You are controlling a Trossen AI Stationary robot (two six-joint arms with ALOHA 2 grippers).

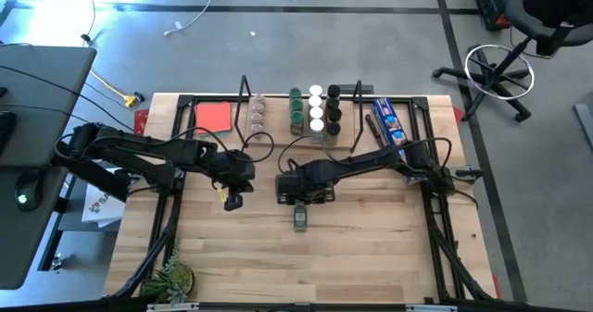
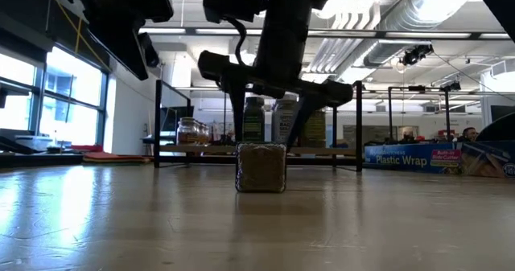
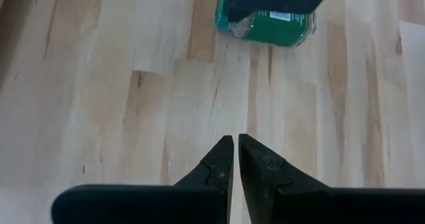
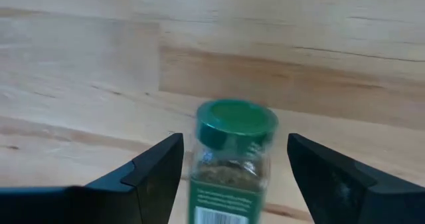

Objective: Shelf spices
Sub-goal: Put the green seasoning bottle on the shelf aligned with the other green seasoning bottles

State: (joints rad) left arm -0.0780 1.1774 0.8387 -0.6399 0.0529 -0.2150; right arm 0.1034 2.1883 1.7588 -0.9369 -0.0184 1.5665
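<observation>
One spice jar (image 1: 301, 219) with a green lid (image 4: 236, 120) lies on its side in the middle of the table. Its base (image 2: 260, 168) faces the near edge. My right gripper (image 1: 301, 199) hangs over its lid end, pointing steeply down and open. Its fingers (image 4: 153, 167) stand on either side of the jar with a gap to each. My left gripper (image 1: 232, 197) hovers shut over bare wood to the jar's left. Several spices (image 1: 317, 113) stand in rows on the shelf (image 1: 278, 119) at the far edge.
A red card (image 1: 213, 116) lies left of the shelf and a blue packet (image 1: 389, 118) lies to its right. A small plant (image 1: 171, 280) stands at the near left corner. Bare wood stretches between the lying jar and the near edge.
</observation>
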